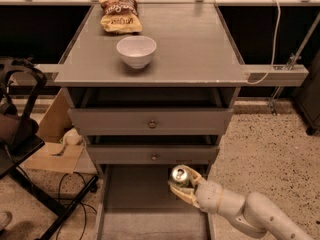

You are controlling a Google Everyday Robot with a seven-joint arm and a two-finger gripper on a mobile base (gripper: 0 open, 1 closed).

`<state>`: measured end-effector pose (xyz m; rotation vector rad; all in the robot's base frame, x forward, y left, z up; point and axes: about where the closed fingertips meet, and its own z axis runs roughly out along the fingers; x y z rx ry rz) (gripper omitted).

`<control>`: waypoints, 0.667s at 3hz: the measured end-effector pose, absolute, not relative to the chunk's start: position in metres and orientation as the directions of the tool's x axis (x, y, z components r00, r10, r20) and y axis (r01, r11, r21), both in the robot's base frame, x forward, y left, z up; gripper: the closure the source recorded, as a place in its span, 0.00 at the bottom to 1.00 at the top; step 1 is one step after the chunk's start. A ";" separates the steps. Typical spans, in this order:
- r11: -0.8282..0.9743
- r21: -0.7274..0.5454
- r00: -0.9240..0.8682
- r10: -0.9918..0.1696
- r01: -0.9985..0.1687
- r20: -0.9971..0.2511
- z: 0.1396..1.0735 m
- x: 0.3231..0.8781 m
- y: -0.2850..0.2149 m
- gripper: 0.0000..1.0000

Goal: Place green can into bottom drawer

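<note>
The pale two-finger pincer (183, 183) grips the small green metal can with a shiny silver top (179, 174) and holds it just above the back right part of the long, flat grey bottom drawer (142, 204). This drawer stands pulled out, probably to receive the can. A smooth round white bowl (136, 50) rests on the grey worktop (200, 49).

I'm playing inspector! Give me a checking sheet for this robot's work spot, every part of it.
Surface: grey cabinet top, two items on it.
Job's things: green can held over the open bottom drawer, near its back right.
Clutter: white bowl and chip bag on the cabinet top.
Grippers: the gripper is low right, shut on the green can.
Cables: white cable by the right rail; black cables on the floor, left.
Surroundings: black chair and cardboard box on the left.
</note>
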<state>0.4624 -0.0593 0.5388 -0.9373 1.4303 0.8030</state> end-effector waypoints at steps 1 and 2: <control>0.417 -0.040 0.000 -0.095 -0.908 -0.995 0.517 0.471 -0.043 1.00; 0.358 0.012 -0.053 -0.105 -0.934 -0.993 0.428 0.493 0.003 1.00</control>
